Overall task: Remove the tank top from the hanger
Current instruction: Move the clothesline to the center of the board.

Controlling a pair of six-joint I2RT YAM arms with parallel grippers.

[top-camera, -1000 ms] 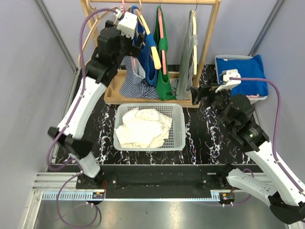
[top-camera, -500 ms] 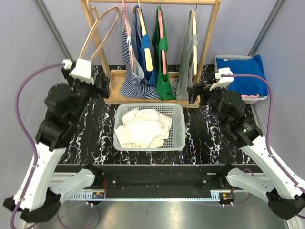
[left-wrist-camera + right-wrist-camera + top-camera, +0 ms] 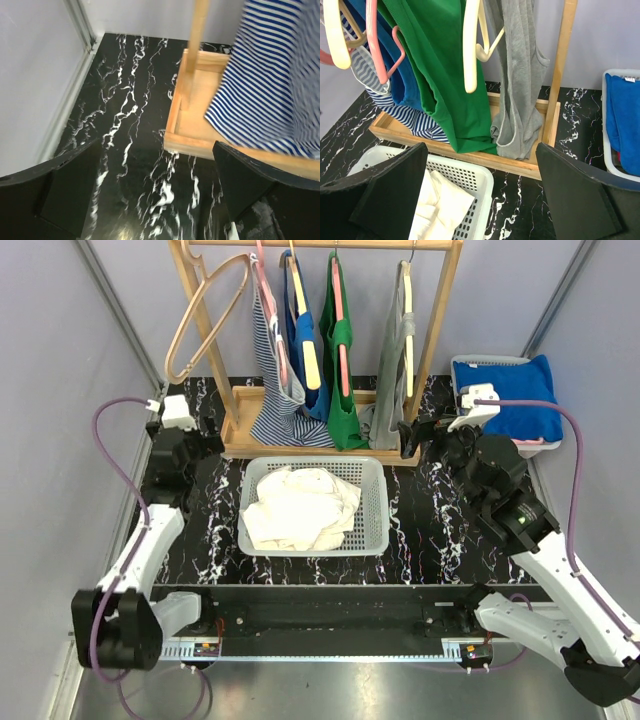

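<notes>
Several tank tops hang from the wooden rack [image 3: 438,330]: striped [image 3: 272,400], blue [image 3: 312,365], green [image 3: 343,380] and grey [image 3: 392,370]. An empty wooden hanger [image 3: 205,315] hangs tilted at the rail's left end. My left gripper [image 3: 208,440] is low, left of the rack base, open and empty [image 3: 157,195], with the striped top [image 3: 265,90] ahead on the right. My right gripper [image 3: 412,435] is open and empty [image 3: 482,200] in front of the rack's right post, facing the green top [image 3: 445,75] and the grey top [image 3: 520,85] on a cream hanger [image 3: 470,45].
A white basket [image 3: 376,510] holding crumpled white cloth [image 3: 300,505] sits in front of the rack base [image 3: 200,132]. A bin with blue cloth [image 3: 515,400] stands at the back right. Grey walls close in on both sides.
My left arm has come down from the hangers at the rail to the table's left side. The empty wooden hanger now hangs free. The right gripper has barely shifted.
</notes>
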